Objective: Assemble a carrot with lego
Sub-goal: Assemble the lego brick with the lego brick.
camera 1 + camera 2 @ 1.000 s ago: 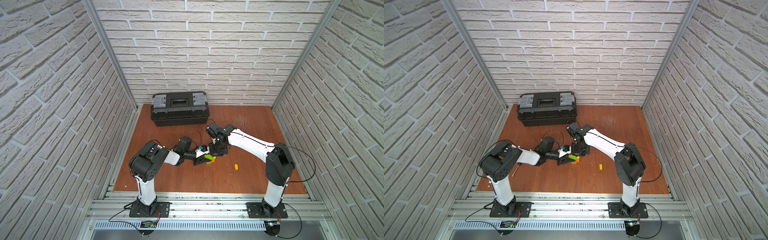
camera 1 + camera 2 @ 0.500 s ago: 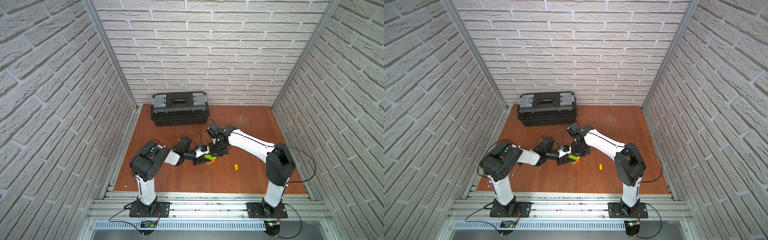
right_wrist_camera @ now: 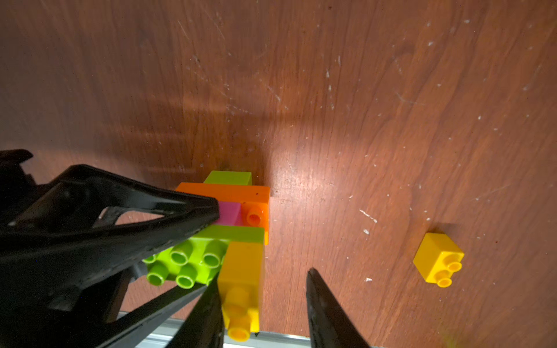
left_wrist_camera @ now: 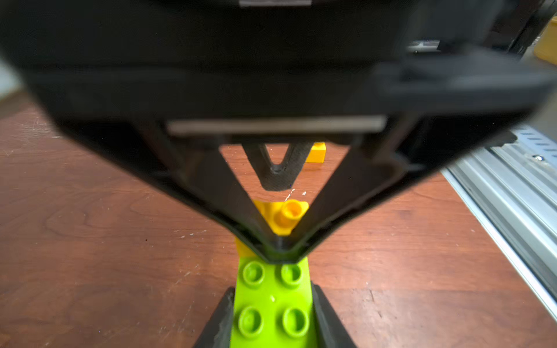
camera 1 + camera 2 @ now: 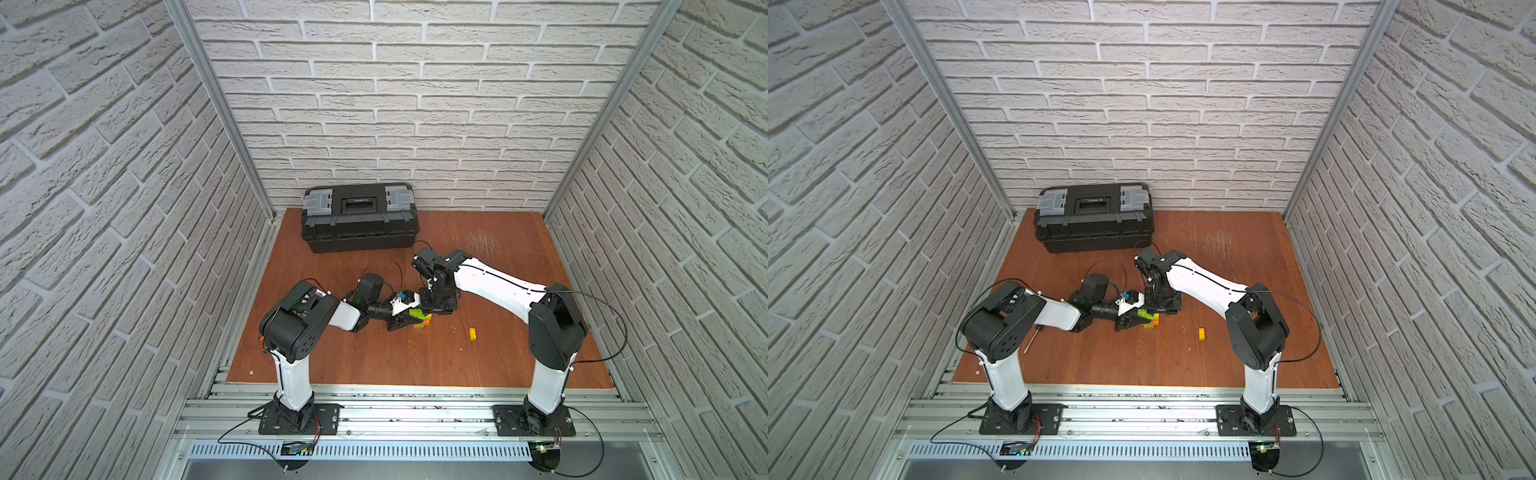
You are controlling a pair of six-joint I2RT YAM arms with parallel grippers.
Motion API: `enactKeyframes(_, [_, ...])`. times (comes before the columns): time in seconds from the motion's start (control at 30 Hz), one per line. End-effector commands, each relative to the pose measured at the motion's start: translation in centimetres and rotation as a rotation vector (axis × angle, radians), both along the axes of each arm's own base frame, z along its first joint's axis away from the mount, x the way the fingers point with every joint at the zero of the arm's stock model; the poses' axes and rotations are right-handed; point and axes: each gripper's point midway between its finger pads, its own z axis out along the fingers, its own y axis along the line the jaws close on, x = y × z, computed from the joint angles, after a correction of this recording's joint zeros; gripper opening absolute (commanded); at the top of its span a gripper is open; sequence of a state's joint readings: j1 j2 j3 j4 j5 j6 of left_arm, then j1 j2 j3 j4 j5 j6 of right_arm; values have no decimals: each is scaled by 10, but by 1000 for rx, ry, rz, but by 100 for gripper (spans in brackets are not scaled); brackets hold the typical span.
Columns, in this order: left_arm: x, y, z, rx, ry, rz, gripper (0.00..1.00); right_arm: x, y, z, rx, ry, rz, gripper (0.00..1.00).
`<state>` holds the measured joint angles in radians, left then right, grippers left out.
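Holds the carrot, a small clump of joined orange, lime-green, pink and yellow studded plastic bricks, in the left gripper, fingers pressed against both sides of the lime-green brick. Sets that clump near the middle of the brown wooden tabletop, low down; lifted or resting, impossible to tell.

Shows the right gripper with jaws parted around the clump's yellow brick: one finger against it, the other standing clear, bare wood in the gap. No grip there. Reads, on that evidence, as a yellow piece seated on the clump and not held.

Has one loose yellow two-stud plastic brick alone on the wood, well apart from the clump, out on the side of the white right arm. Plainly nearer the right gripper than the busy left one. Long axis seemingly running from the white brick back wall toward the metal front rail, though too small in both top views for certainty.

Calls, most likely, for backing the right gripper off the clump, swinging outward to that brick, and turning the wrist to close across its short sides.
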<state>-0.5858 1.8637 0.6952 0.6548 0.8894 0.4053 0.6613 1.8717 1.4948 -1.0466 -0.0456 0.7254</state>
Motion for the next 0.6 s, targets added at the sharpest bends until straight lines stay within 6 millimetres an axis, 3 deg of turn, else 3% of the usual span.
enactKeyframes(0.0, [-10, -2, -27, 102, 44, 22, 0, -5, 18, 3, 25, -9, 53, 46])
enactKeyframes(0.2, [-9, -1, -23, 111, 16, 19, 48, -3, 9, 35, 70, -61, 47, 50])
enactKeyframes(0.27, [-8, 0, -21, 109, 5, 20, 98, -3, 6, 46, 90, -81, 43, 50])
enactKeyframes(0.43, [-7, 2, -17, 112, -21, 33, 98, -6, -4, 71, 147, -127, 43, 52])
enactKeyframes(0.57, [0, 6, -6, 106, -68, 79, 98, -11, -25, 89, 151, -172, 31, 52])
